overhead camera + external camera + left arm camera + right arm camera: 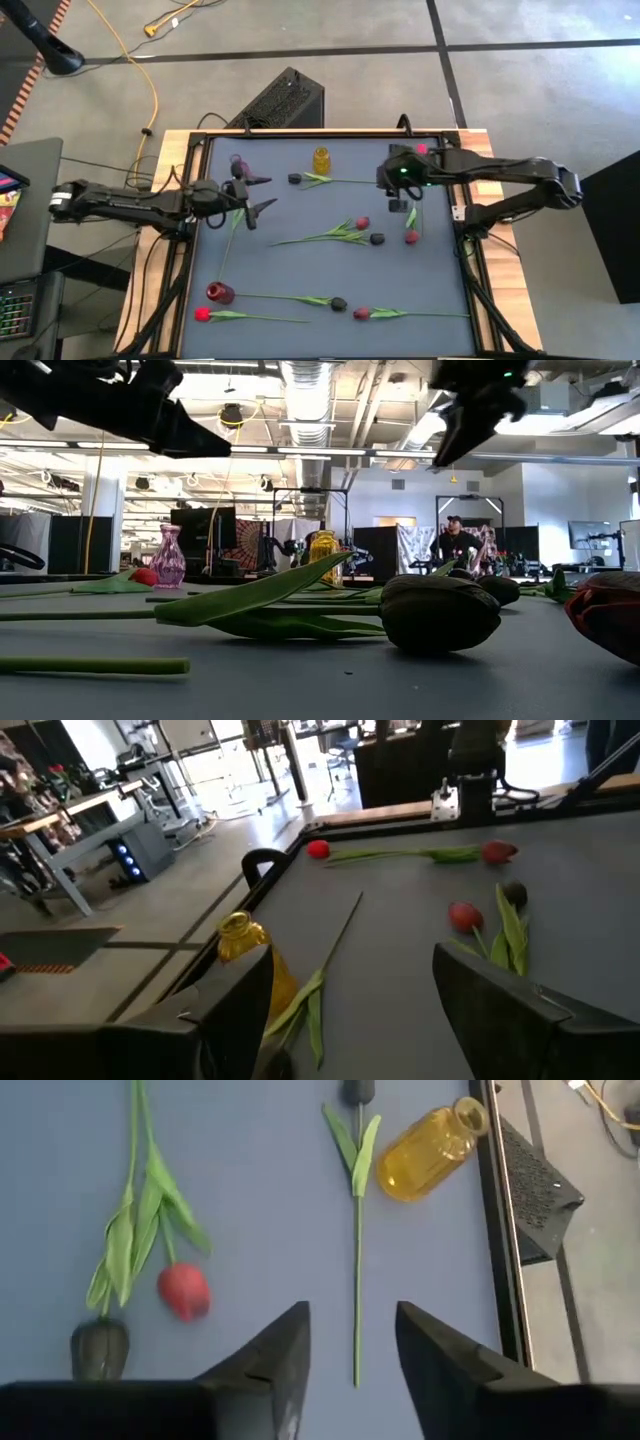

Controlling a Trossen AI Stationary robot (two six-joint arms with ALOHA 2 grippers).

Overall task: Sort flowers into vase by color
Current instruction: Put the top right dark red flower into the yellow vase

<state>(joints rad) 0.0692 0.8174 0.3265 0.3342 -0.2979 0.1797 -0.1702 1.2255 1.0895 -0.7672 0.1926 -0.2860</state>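
Note:
Several tulips lie flat on the grey mat point(300, 270). A dark one point(295, 178) has its stem point(357, 1260) running toward my right gripper. A red point(362, 222) and a dark one point(377, 238) lie mid-table. Others lie near the front edge point(361, 314). A yellow vase point(321, 160), a purple vase point(240, 163) and a red vase point(220, 292) are on the mat. My right gripper point(352, 1345) hangs open, high above the dark tulip's stem. My left gripper point(262, 193) is open beside the purple vase, clear of the mat.
A red tulip point(411, 237) lies under the right arm. A black box point(285, 100) sits behind the table's far edge. In the low view a person point(455, 540) stands far off in the room. Bare mat lies between the mid-table flowers and the front row.

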